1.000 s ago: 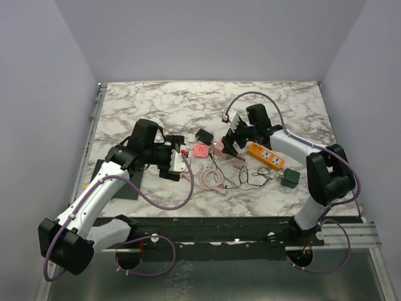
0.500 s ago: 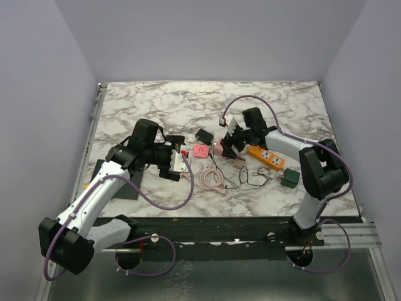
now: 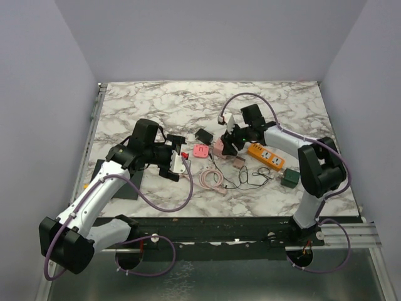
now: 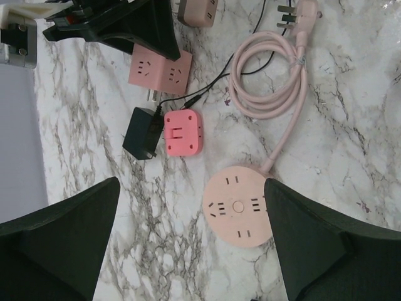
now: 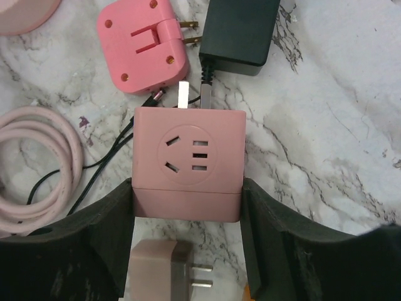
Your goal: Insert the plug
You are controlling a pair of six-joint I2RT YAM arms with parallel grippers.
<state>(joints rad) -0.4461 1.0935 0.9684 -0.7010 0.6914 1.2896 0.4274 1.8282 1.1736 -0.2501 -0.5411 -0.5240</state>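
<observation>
- Pink cube plug is sitting at the middle of the marble table. Its socket face is turning up toward the right wrist camera, and its metal prongs are pointing at the black power brick.
- Right gripper is pinching this cube, one dark finger pressing on each side of its near half.
- Right arm is folding back from its base at the right of the table's near edge, with the forearm reaching left and the wrist tipping down over the cluster of adapters.
- Left gripper is hanging with its fingers spread wide, holding nothing. It is looking down on the round pink socket hub.
- Left arm is stretching up from the near left corner, elbow bending, with its wrist hovering left of centre.
- Flat hot-pink adapter is lying just beside the cube's prongs, next to the black brick.
- Taupe plug is lying between the right fingers, just in front and to the right of the cube.
- Coiled pink cord is running from the round hub.
- Orange power strip and green cube are lying to the right of the right gripper.
</observation>
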